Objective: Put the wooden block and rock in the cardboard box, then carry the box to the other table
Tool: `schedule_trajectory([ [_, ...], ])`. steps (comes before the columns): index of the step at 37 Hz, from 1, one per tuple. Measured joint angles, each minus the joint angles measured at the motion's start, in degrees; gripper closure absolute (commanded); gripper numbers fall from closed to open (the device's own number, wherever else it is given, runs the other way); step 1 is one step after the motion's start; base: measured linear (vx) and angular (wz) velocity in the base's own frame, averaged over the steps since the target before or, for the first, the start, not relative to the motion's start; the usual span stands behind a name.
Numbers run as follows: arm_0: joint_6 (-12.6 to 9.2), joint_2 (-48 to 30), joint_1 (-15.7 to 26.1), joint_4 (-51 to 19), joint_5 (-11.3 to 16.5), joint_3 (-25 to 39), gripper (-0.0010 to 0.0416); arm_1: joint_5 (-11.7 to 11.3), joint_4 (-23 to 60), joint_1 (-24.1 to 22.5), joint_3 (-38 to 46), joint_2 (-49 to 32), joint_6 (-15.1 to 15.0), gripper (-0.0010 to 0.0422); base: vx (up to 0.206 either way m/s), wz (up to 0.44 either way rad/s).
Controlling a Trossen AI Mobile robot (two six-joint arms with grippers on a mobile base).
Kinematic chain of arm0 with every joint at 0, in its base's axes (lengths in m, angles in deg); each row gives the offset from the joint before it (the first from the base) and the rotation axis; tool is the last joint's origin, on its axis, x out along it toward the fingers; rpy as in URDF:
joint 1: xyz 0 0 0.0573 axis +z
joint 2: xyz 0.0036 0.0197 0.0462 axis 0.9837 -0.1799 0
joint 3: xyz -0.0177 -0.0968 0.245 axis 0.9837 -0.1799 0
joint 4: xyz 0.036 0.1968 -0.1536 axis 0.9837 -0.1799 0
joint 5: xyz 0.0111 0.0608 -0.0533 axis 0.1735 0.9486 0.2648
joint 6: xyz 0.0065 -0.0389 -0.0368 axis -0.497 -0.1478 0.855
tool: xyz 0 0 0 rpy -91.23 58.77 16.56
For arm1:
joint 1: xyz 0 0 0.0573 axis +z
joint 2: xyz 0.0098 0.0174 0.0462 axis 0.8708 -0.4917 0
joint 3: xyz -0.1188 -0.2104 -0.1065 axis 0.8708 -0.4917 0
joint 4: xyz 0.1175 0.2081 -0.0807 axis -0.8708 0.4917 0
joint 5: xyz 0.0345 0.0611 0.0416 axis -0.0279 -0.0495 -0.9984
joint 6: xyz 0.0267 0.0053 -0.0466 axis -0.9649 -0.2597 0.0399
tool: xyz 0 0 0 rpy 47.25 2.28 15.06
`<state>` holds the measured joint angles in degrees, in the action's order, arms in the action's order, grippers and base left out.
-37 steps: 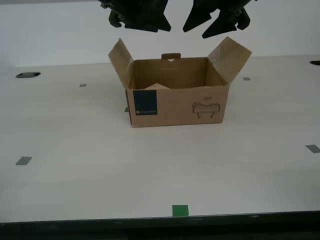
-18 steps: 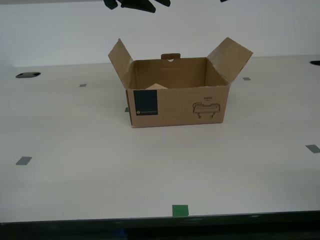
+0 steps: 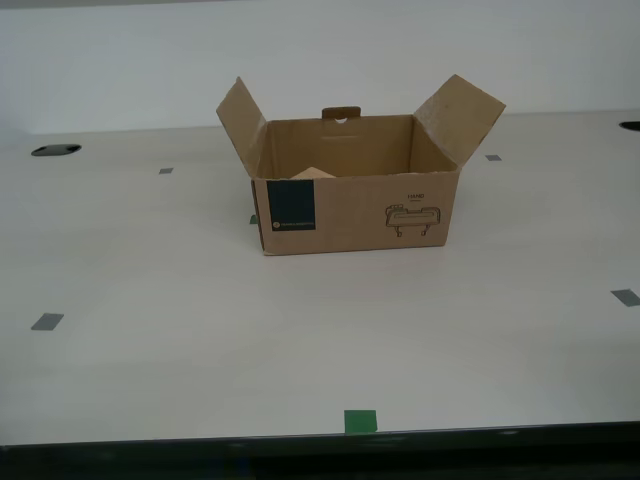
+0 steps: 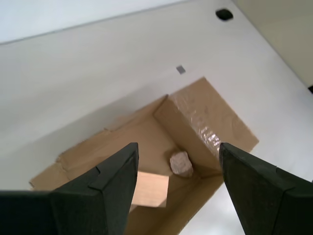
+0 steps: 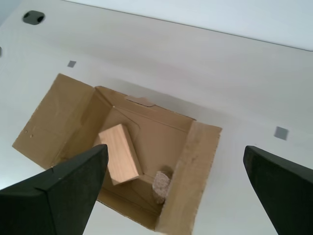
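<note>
The cardboard box (image 3: 355, 215) stands with its flaps raised on a smooth white tabletop (image 3: 300, 330). Inside it lie the wooden block (image 5: 120, 154) and the rock (image 5: 161, 182), apart from each other. The exterior view shows only a corner of the wooden block (image 3: 318, 173) above the front wall. My first gripper (image 5: 174, 148) hangs open and empty high above the box (image 5: 195, 166). My second gripper (image 4: 177, 147) is also open and empty above the box (image 4: 210, 117), looking down on the block (image 4: 149, 190) and rock (image 4: 181, 164). Neither gripper shows in the exterior view. The other table is out of view.
Grey tape squares (image 3: 46, 321) (image 3: 625, 297) and a green tape square (image 3: 360, 421) mark the tabletop. A dark round hole (image 3: 55, 150) sits near the far edge at the exterior view's left. The table's dark front edge (image 3: 320, 440) runs along the bottom.
Both grippers have risen from just above the box and left the top of the exterior view. The box and its contents have not moved.
</note>
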<state>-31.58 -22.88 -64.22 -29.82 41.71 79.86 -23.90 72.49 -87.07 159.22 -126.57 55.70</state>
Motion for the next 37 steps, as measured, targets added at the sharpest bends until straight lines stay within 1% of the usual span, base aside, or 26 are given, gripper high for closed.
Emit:
schedule_trajectory([
  [3, 0.0, 0.0, -0.46, -1.38, -2.82, 1.31, 0.0019, 0.0, 1.6, 1.03, 1.62, 0.0, 1.29, 0.0192, 0.0, 0.0],
  [5, 0.02, 0.0, -0.94, -2.03, -4.66, 1.88, 0.0019, 0.0, 2.99, 1.79, 2.19, 0.0, 1.38, 0.0192, 0.0, 0.0],
  [7, 0.04, 0.0, -1.66, -3.1, -5.27, 2.23, 0.0019, 0.0, 4.85, 2.51, 2.62, 0.0, 1.4, 0.0192, 0.0, 0.0],
  [15, 0.07, 0.0, -4.17, -9.9, -5.42, 2.71, 0.0018, 0.0, 12.22, 4.87, 2.75, 0.0, 1.27, 0.0192, 0.0, 0.0],
  [20, 0.09, 0.0, -4.5, -14.47, -5.46, 2.71, 0.0019, 0.0, 15.02, 5.88, 2.75, 0.0, 1.11, 0.0192, 0.0, 0.0],
  [24, 0.13, 0.0, -4.55, -17.11, -5.46, 2.71, 0.0019, 0.0, 17.44, 6.47, 2.75, 0.0, 0.24, 0.0192, 0.0, 0.0],
  [29, 0.2, 0.0, -4.55, -19.5, -5.46, 2.71, 0.0019, -0.02, 19.93, 6.86, 2.75, 0.0, -0.66, 0.0192, 0.0, 0.0],
  [37, 0.26, 0.0, -4.57, -20.39, -5.46, 2.71, 0.0019, 0.0, 25.05, 7.04, 2.75, 0.0, -2.71, 0.0192, 0.0, 0.0],
])
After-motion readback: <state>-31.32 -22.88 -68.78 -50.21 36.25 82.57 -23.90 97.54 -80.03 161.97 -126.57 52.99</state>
